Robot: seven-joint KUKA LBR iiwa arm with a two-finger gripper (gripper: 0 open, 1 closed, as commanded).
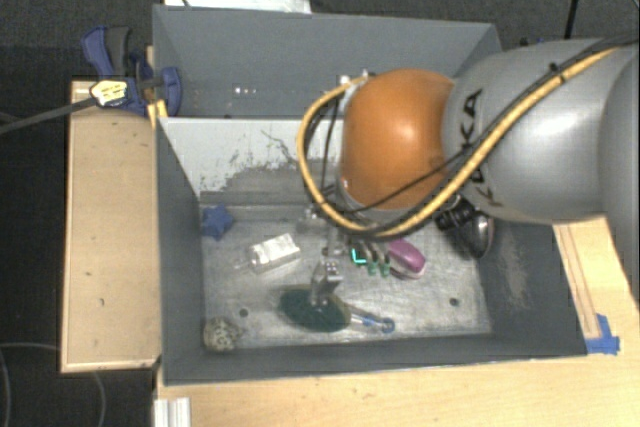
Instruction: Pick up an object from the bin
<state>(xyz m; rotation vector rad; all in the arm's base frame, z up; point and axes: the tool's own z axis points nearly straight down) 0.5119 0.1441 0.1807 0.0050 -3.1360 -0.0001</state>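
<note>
My gripper (325,283) hangs below the orange wrist cover, near the middle of the bin floor. Its tip is just above the back edge of a dark green, flat rounded thing (310,313) that lies towards the front. A small clear-and-blue piece (372,322) lies against the green thing's right side. To the left of the gripper is a white and clear packet (274,252). To its right are a few green sticks (374,261) and a pink-purple oval thing (408,258).
A blue scrap (215,221) lies by the left wall and a speckled grey ball (220,335) sits in the front left corner. A dark shiny round thing (470,231) is at the right, half under the arm. The arm covers the back right.
</note>
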